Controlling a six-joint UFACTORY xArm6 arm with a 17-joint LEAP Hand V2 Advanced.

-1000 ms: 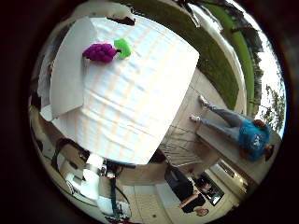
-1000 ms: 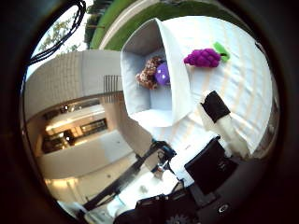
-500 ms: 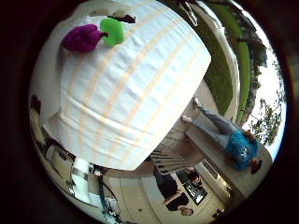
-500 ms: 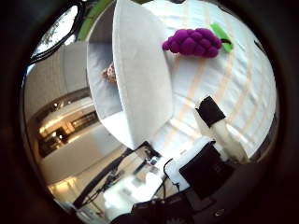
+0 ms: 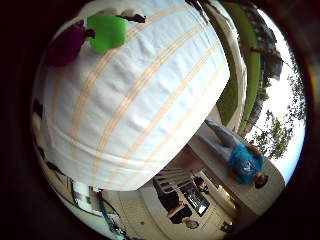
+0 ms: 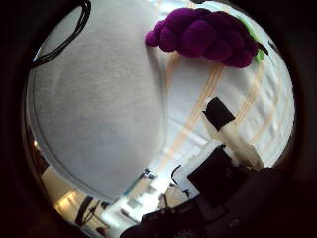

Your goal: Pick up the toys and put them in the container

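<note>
A purple grape toy [image 6: 205, 35] lies on the striped cloth [image 5: 140, 100] beside a grey container wall [image 6: 99, 109]. One finger of the hand [image 6: 225, 148] juts out straight, holding nothing.

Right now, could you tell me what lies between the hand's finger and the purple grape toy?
Only bare striped tablecloth lies between the hand and the purple grape toy, as the thumb side palm view shows.

Both palm views close — grape toy [image 6: 208, 34] shared

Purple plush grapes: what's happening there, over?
Hand open, holding nothing. Purple plush grapes with green leaf lying on striped white tablecloth beside grey fabric container. Nothing in the way.
</note>
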